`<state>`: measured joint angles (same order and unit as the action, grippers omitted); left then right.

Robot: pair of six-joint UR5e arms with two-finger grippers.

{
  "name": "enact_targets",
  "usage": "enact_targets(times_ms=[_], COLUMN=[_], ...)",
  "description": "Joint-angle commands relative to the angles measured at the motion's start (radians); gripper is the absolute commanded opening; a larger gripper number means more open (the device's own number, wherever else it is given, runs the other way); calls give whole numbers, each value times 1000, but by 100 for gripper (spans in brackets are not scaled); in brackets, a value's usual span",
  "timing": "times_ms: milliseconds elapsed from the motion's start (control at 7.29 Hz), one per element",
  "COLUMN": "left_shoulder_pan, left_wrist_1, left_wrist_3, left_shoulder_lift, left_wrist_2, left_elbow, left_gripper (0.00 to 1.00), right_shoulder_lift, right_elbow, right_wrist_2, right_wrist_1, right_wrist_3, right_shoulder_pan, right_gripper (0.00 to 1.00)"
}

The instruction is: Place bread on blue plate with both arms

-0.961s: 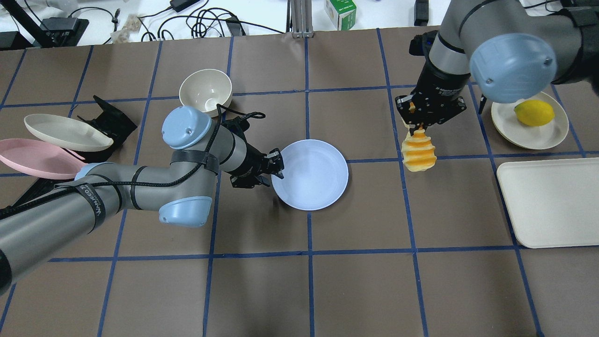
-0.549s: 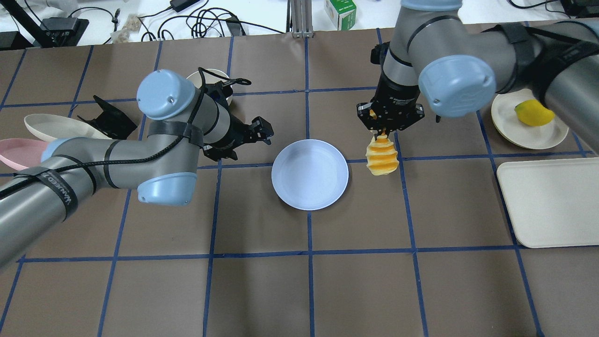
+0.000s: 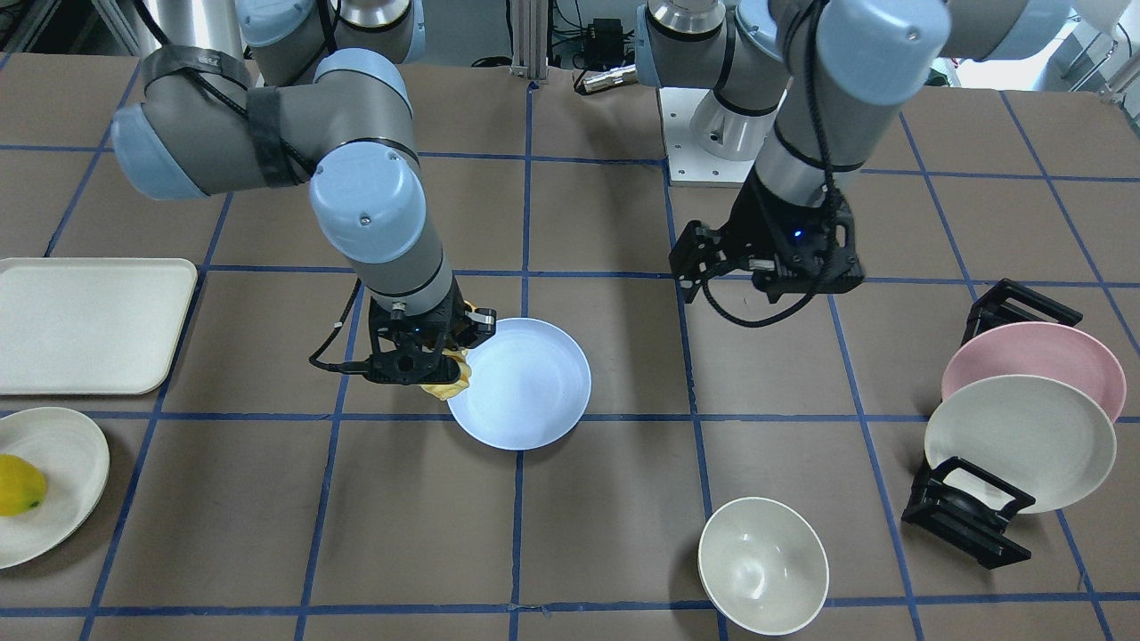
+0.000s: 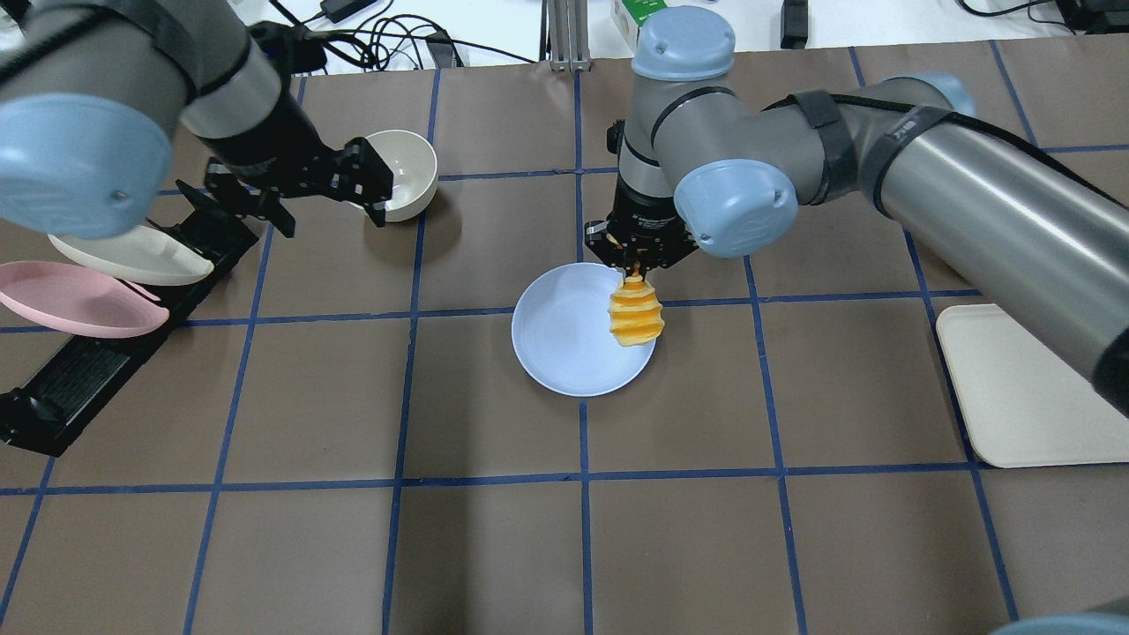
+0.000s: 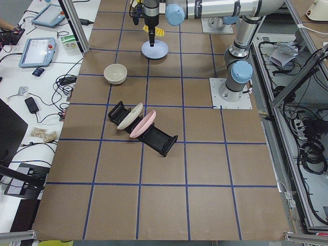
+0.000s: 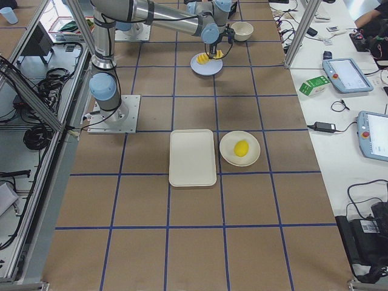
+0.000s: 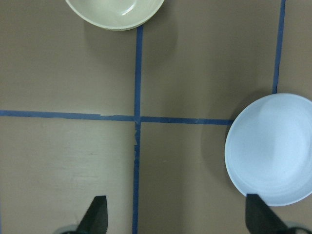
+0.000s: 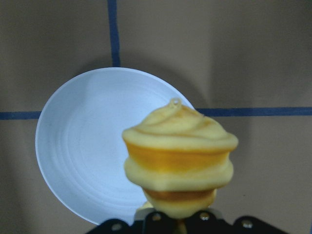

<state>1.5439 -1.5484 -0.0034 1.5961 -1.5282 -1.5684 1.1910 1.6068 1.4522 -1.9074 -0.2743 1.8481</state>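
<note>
Pinching the ridged yellow-orange bread (image 4: 635, 316), the right gripper (image 4: 637, 257) is carrying it over the round pale-blue plate (image 4: 556, 339). The left gripper (image 4: 357, 183), spread wide, is backing away left. Lowering probably comes next.

A robotics lab, shown by the taped-grid table (image 4: 494, 547), teach pendants (image 6: 343, 74), loose cables (image 4: 379, 35) and aluminium framing (image 6: 301, 33).

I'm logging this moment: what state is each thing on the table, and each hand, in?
right hand: shut on bread
bread: hanging by one end over blue plate rim
blue plate: flat, empty
left hand: open, empty
bowl: upright, empty
pink plate: tilted in rack
cream plate: tilted in rack
tray: flat, empty
</note>
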Motion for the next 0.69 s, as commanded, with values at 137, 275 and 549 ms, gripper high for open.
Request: enact_targets(times_ms=[137, 275, 549], left_shoulder_pan=[-33, -7, 16], left_wrist_1=[-156, -110, -99], left_wrist_3=[60, 69, 68], left_shoulder_lift=[-32, -30, -24], left_wrist_2=[-27, -42, -33], left_elbow=[137, 116, 105], left_gripper=[100, 100, 100], right_shoulder_lift=[-102, -132, -140], right_elbow=[-30, -25, -24], right_wrist_2=[-10, -3, -9], right_wrist_1=[-41, -71, -71], right_wrist_3=[-23, -25, -25], right_shoulder_pan=[77, 77, 77], right_gripper=[0, 0, 14])
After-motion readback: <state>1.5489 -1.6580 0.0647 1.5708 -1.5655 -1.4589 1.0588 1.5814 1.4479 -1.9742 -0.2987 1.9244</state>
